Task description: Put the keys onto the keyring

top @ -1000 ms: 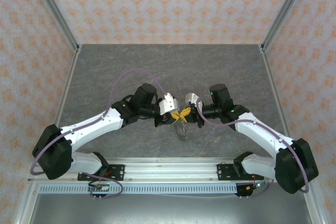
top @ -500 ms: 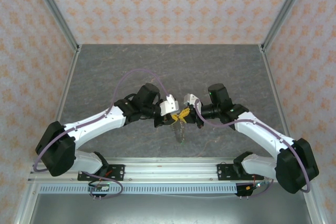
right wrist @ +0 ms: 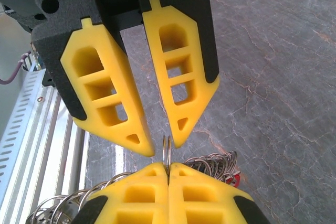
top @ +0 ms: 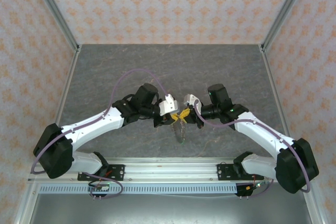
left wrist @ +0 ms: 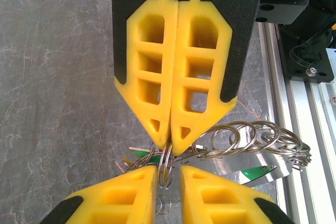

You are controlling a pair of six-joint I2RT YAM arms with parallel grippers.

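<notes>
Nearest, along the bottom of the top view, the alu rail (top: 168, 165) carried both arm bases. Just above it, at frame centre, the L fingers (left wrist: 126, 195) and R fingers (left wrist: 152, 66) met tip to tip over the grey counter (top: 220, 66). R fingers were clenched on the keyring (left wrist: 166, 167), a thin metal split ring pinched at its top edge, w/ a chain of linked rings (left wrist: 252, 136) trailing toward the right of the left wrist view. L fingers were part-released, straddling the ring w/o clearly pinching it. A green-headed key (left wrist: 257, 172) hung under the chain, lower right; other keys were too hidden to count. Risks, as I judged them: the ring is thin, so an off-centre squeeze by L could twist it out of R's grip & drop the whole bunch. The dangling chain could also snag a fingertip, or L could close on the wrong coil.
</notes>
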